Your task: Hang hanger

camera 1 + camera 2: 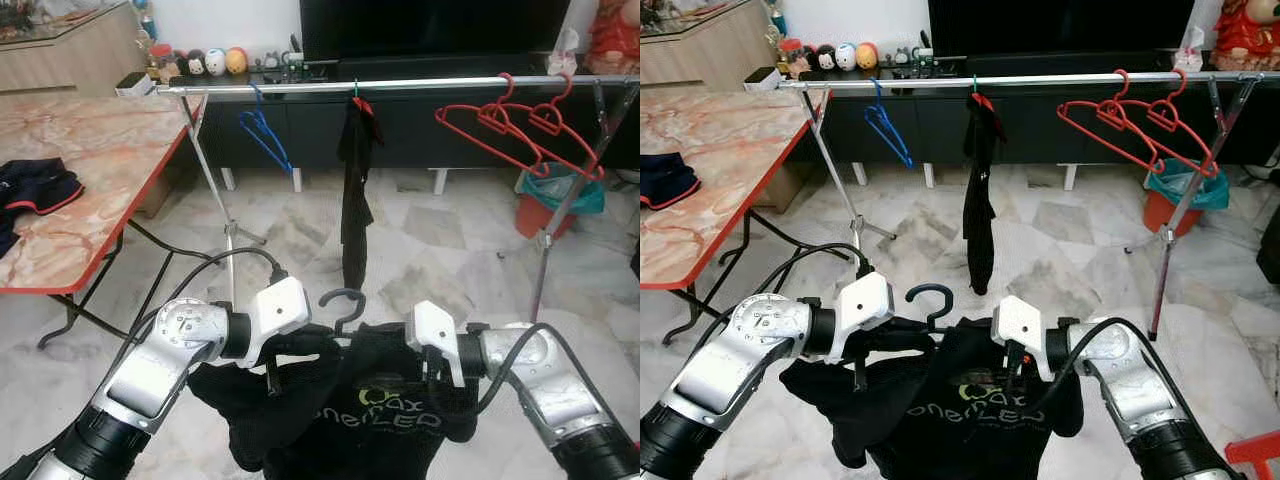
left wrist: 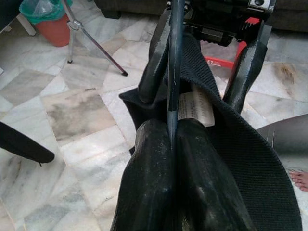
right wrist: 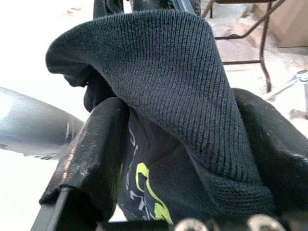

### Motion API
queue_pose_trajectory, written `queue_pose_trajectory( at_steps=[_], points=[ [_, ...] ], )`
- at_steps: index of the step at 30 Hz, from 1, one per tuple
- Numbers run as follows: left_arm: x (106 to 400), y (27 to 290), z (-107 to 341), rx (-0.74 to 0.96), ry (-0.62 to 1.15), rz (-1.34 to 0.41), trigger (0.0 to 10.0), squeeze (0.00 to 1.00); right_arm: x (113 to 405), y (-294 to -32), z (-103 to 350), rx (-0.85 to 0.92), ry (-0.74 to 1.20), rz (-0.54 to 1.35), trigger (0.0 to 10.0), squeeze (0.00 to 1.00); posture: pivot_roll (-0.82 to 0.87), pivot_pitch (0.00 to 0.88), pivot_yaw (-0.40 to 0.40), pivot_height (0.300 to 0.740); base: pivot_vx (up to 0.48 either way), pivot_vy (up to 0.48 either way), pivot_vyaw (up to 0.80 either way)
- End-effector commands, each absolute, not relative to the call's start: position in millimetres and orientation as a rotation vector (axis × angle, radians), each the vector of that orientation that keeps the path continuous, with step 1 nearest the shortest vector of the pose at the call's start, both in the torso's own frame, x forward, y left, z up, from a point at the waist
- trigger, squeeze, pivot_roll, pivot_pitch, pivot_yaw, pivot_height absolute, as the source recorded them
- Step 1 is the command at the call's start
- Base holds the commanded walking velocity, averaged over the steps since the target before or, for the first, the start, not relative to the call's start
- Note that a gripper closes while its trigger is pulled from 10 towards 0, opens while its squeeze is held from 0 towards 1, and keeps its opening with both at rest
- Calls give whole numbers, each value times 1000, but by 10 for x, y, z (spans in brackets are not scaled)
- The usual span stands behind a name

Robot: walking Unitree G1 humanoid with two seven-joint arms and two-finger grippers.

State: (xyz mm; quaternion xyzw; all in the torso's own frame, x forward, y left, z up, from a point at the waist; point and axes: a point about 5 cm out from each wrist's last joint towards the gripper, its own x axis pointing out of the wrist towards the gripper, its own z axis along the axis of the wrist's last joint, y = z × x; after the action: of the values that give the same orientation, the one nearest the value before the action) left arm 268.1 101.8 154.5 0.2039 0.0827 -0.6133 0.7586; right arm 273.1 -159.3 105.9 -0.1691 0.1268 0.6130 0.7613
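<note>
left gripper (image 2: 171, 139) – jaws clenched on dark hanger (image 1: 342, 300) | right gripper (image 3: 180, 144) – jaws open around black shirt (image 1: 385, 415) | rail (image 1: 400, 84) ahead

You are looking at a pink marble table with a red edge (image 1: 90, 150); dark shorts (image 1: 36, 187) are lying on it.

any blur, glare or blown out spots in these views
Left and right eye views: sharp and evenly lit, with soft sheen on the marble floor and the rail. Left wrist view: the left pincer is close and soft, the hanger and floor crisp. Right wrist view: the floor beyond the black garment is blown out white; the knit is sharp.
</note>
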Motion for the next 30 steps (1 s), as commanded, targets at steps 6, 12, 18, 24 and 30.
queue_pose_trajectory(
  at_steps=[6,12,18,24,30],
  points=[
    [2754,1050,1582,471,157,-1280,0,0,2718,-1584,1129,-374,239,1324,10000,0,-12,0,76,719,0,0,0],
    [2735,1040,1582,460,163,-1301,0,0,2742,-1623,1184,-382,234,1303,10000,0,-19,0,76,719,0,0,0],
    [2732,1034,1561,462,165,-1301,0,0,2761,-1665,1230,-399,221,1283,10000,0,-22,0,73,719,0,0,0],
    [2740,1032,1563,464,162,-1297,0,0,2771,-1652,1245,-378,213,1271,0,0,-19,0,73,719,0,0,0],
    [2737,1036,1554,476,166,-1298,0,0,2765,-1643,1227,-376,221,1280,0,0,-17,0,71,719,0,0,0]
  ],
)
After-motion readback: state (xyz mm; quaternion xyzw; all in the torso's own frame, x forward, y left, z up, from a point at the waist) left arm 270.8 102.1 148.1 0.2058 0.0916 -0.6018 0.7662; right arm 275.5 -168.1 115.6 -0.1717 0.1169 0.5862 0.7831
